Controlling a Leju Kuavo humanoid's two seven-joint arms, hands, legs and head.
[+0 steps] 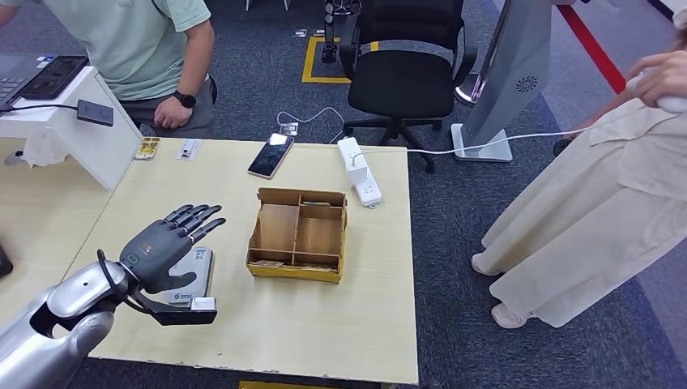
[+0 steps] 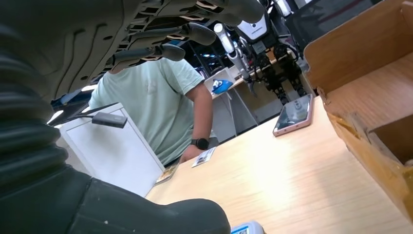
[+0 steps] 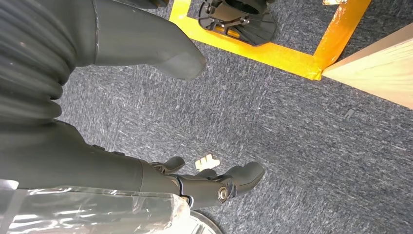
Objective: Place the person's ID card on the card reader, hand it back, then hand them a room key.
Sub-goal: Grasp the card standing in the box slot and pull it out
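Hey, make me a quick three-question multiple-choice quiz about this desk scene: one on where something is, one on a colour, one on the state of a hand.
1. Where does the phone lie?
A. inside the wooden box
B. on the table beyond the wooden box, toward the far edge
C. on the floor

2. What colour is the office chair?
A. black
B. red
C. white

3. How is the left hand?
A. gripping a card
B. closed in a fist
C. open, fingers spread, above the card reader

Answers: 1 B, the phone rests on the tabletop behind the box. 2 A, seat and back are black. 3 C, the head view shows spread fingers holding nothing over the reader.
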